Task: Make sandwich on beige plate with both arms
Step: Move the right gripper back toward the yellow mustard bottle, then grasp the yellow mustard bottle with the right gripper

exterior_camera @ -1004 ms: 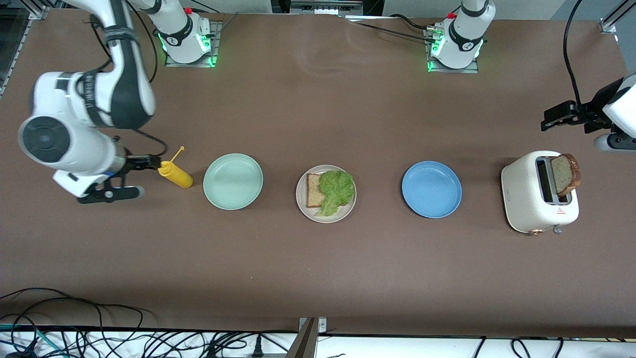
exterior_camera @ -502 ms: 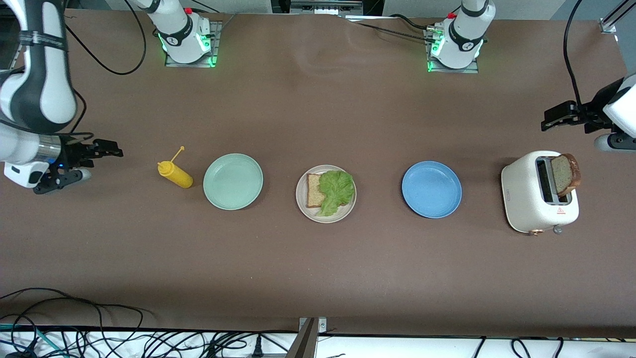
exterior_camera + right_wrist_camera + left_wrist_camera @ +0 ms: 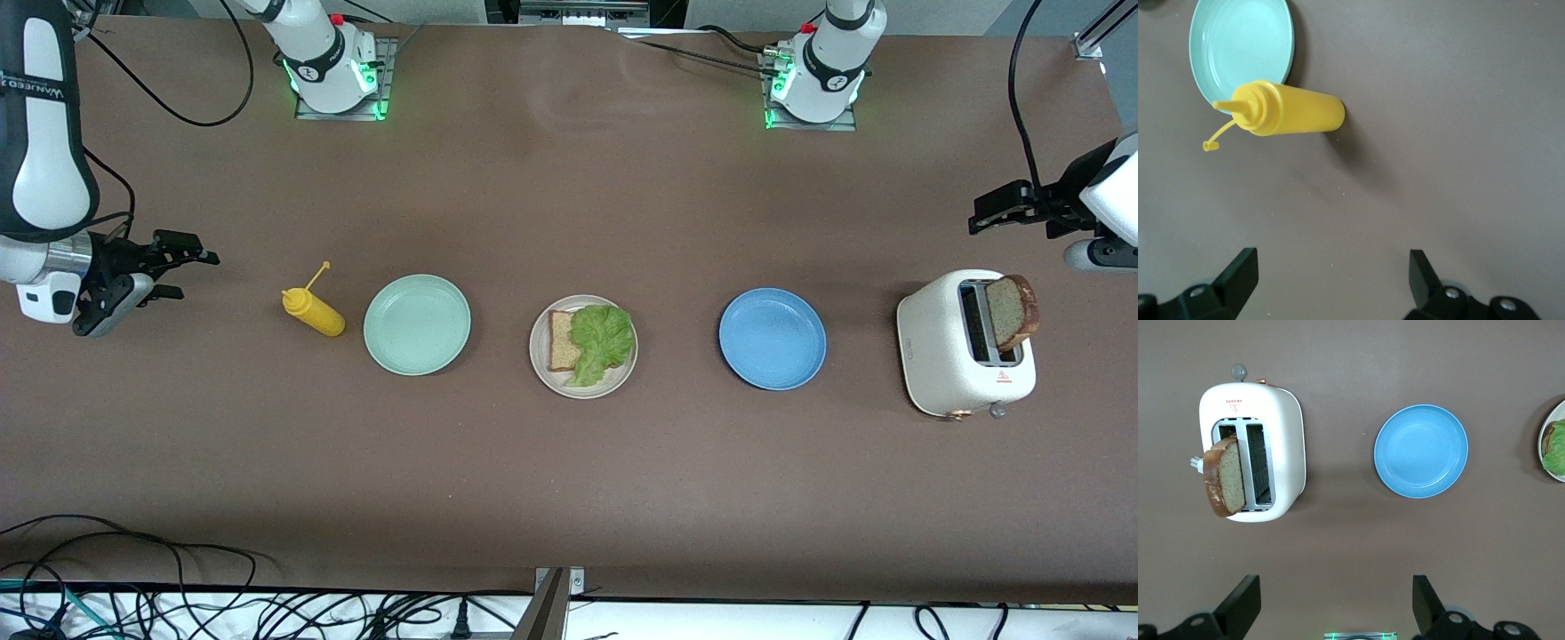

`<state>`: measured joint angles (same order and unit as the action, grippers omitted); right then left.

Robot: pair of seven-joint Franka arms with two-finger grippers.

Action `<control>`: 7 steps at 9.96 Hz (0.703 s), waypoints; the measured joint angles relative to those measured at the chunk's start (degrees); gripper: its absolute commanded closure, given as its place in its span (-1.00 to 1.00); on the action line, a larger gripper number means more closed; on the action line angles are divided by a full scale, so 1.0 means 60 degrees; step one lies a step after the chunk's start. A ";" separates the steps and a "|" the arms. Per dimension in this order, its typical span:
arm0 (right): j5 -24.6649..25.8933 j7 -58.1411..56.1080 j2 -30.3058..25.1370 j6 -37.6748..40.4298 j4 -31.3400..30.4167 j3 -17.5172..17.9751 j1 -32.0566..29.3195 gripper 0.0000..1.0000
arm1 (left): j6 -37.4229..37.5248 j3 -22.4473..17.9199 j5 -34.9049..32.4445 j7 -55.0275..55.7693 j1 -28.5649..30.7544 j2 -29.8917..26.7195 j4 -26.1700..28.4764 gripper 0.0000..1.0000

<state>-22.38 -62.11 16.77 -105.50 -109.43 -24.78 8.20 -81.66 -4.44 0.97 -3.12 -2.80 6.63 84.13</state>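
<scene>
Brown matte table (image 3: 569, 471), cables along its edge nearest the front camera, both arm bases along the edge farthest from it. Right end effector (image 3: 178, 271): up over bare table at the right arm's end, fingers spread wide, holding nothing. Yellow squeeze bottle (image 3: 313, 311): standing just beside the mint-green plate (image 3: 417, 324), toward the right arm's end, cap hanging open on its strap. Mint-green plate: nothing on it. Beige plate (image 3: 542, 369): mid-table, between the mint-green plate and the blue plate (image 3: 772, 338); carries one bread slice (image 3: 560, 340) with a ruffled lettuce leaf (image 3: 602, 341) lying over most of it; no upper slice on the leaf. Blue plate: nothing on it. White toaster (image 3: 942, 351): toward the left arm's end, a second bread slice (image 3: 1013, 311) standing up out of one slot. Left end effector (image 3: 1000, 211): up over the table near the toaster, fingers apart, holding nothing.
</scene>
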 measured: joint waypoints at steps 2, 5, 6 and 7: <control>-0.0231 -0.0574 0.0115 -0.0229 -0.0059 0.0408 -0.0450 -1.00 | 0.0000 -0.0005 0.0000 0.0000 0.0001 0.0000 0.0000 -1.00; -0.1577 -0.3240 0.0725 -0.0706 -0.0150 0.0468 -0.0762 -1.00 | 0.0000 -0.0003 0.0000 0.0000 0.0003 0.0001 0.0000 -1.00; -0.2143 -0.4313 0.1017 -0.0742 -0.0153 0.0471 -0.0987 -1.00 | -0.0001 -0.0002 0.0000 0.0000 0.0003 0.0001 0.0000 -1.00; -0.2698 -0.5246 0.1271 -0.0742 -0.0154 0.0490 -0.1185 -1.00 | -0.0001 -0.0001 0.0000 0.0000 0.0004 0.0001 0.0000 -1.00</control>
<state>-38.56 -93.59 24.40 -109.95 -110.35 -21.84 1.09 -81.66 -4.45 0.97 -3.12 -2.78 6.64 84.13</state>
